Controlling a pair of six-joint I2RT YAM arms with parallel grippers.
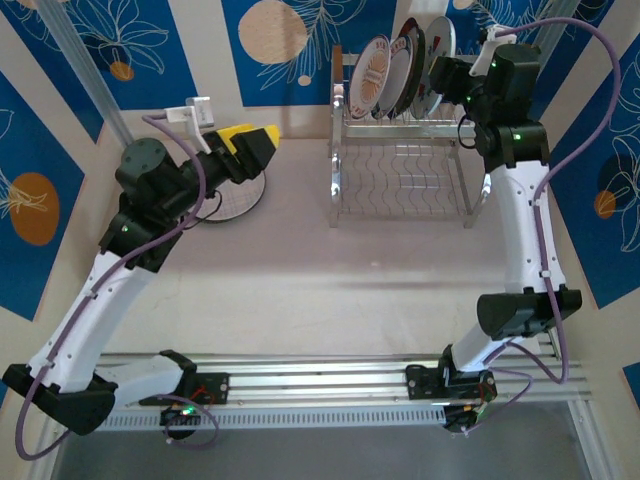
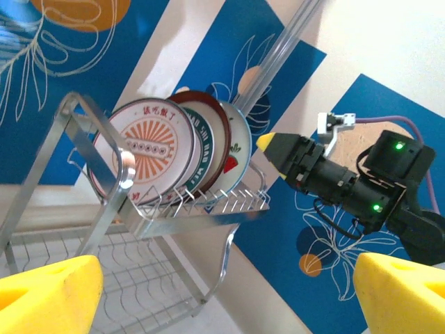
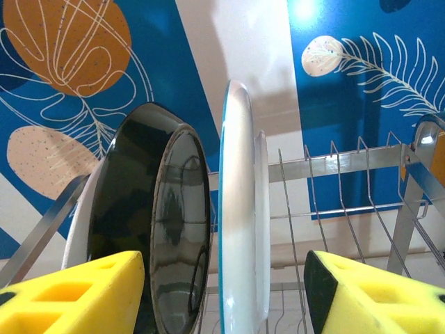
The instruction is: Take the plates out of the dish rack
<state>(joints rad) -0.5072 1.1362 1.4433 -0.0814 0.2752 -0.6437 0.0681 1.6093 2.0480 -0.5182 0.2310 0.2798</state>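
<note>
Table (image 1: pixel 300 270) carries the dish rack (image 1: pixel 400 182) at far centre-right. Lower shelf is bare, upper slots hold a tight pack of upright plates. From the left wrist view, the sunburst plate (image 2: pixel 142 149) is at the near end and the strawberry plate (image 2: pixel 236 149) at the far end, with a dark-rimmed one between. A plaid plate (image 1: pixel 228 205) lies flat on the table left of the rack, under the left gripper (image 2: pixel 229 278). Its jaws are wide, nothing between them.

Right gripper (image 3: pixel 222 261) is at the rack's right end, jaws partly apart and straddling the blue-edged white plate (image 3: pixel 236 209), pads not touching it. A narrower white edge touches that plate's right side: second plate or its foot, can't tell. The black-backed plate (image 3: pixel 174 229) sits just beside, overlapped by one finger (image 3: pixel 76 292).

My read of the step: grab the end plate.
- Centre the rim between the pads.
- Keep that finger clear of the black plate so only the target gets pinched.
- Lift straight along the slot before swinging out.

Risk: dragging the neighbour or tipping the pack.
</note>
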